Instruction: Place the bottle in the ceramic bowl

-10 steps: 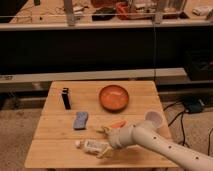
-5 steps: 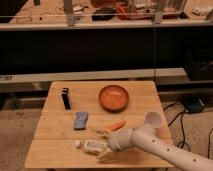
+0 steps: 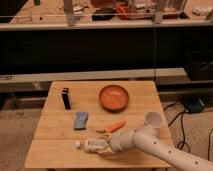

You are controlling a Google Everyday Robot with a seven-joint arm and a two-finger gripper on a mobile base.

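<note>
The bottle [image 3: 92, 145], pale with a white cap at its left end, lies on its side near the front edge of the wooden table [image 3: 55, 150]. My gripper [image 3: 107, 146] is at the bottle's right end, at the tip of the white arm [image 3: 150, 146] that comes in from the lower right. The gripper touches or covers that end of the bottle. The ceramic bowl [image 3: 114, 97], orange-red and empty, sits at the back right of the table, well beyond the gripper.
An orange carrot [image 3: 114, 127] lies just behind the gripper. A blue-grey sponge-like block [image 3: 81, 120] lies to the left of it, and a black upright block [image 3: 66, 98] stands at the back left. A small white-pink cup [image 3: 154, 120] is by the right edge.
The arm has settled slightly lower and closer onto the bottle's right end. The bottle has turned slightly; the other objects have not moved.
</note>
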